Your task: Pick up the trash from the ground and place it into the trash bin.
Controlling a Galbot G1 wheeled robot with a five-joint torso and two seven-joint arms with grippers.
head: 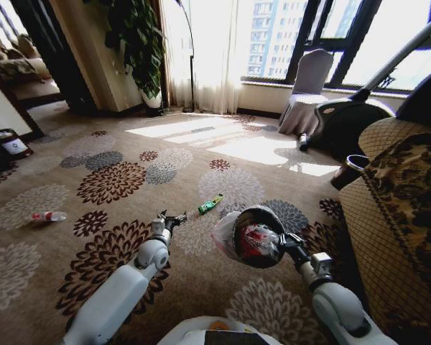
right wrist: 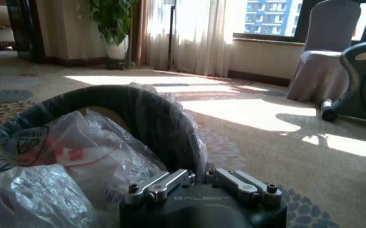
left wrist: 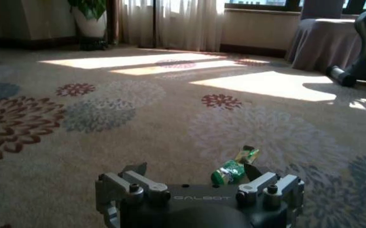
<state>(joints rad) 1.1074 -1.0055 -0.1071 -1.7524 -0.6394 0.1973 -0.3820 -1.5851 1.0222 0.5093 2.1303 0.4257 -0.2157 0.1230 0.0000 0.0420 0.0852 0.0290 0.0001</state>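
Note:
A green wrapper [head: 210,204] lies on the patterned carpet just ahead of my left gripper [head: 169,219], which hovers low and open. In the left wrist view the wrapper [left wrist: 233,168] sits close in front of one fingertip of the left gripper [left wrist: 192,173], with nothing between the fingers. A clear bottle [head: 49,215] with a red label lies farther left. My right gripper [head: 284,244] is shut on the rim of the black trash bin [head: 238,215], held tilted off the floor. Inside its bag liner [right wrist: 43,190] is a red-white packet [right wrist: 65,153]. The right gripper [right wrist: 199,178] clamps the bin rim [right wrist: 113,92].
A patterned sofa [head: 402,201] fills the right side, with a dark round container [head: 348,171] at its far end. Behind stand a black exercise machine [head: 345,122], a covered chair [head: 309,93] and a potted plant [head: 136,43]. A small black device [head: 7,147] sits far left.

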